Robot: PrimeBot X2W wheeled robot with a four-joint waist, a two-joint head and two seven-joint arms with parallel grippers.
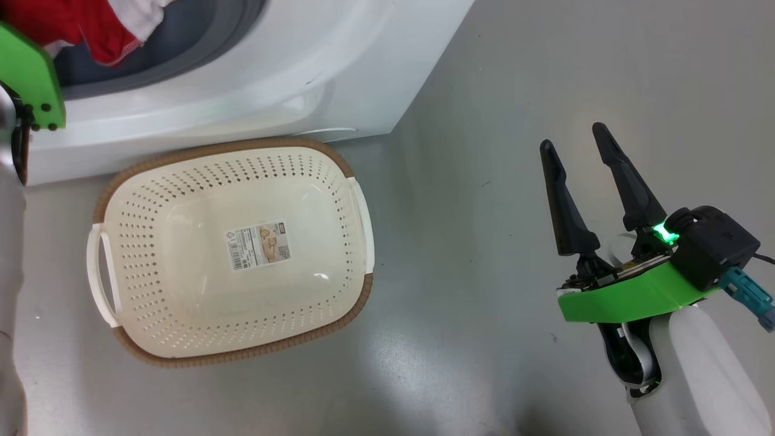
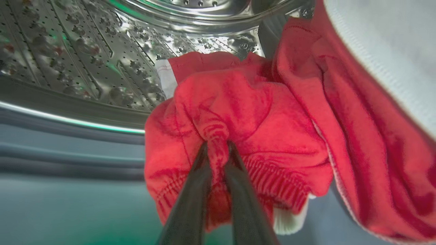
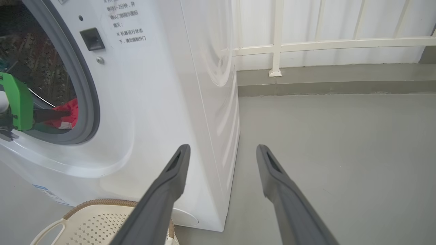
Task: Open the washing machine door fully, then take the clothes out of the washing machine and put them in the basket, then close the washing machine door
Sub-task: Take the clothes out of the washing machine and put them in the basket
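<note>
The bright red fabric clothes (image 2: 265, 112) are pinched by the left claw (image 2: 217, 146) at the mouth of the steel drum (image 2: 85, 51) of the white washing machine (image 1: 363, 60). The right claw (image 1: 573, 136) is held spread, right of the cream perforated basket (image 1: 230, 146).

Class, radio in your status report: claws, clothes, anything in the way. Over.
Left claw shut on clothes at washing machine mouth. Right claw open, idle above floor. Basket below opening, no clothes in it. Nothing seen blocking.
</note>
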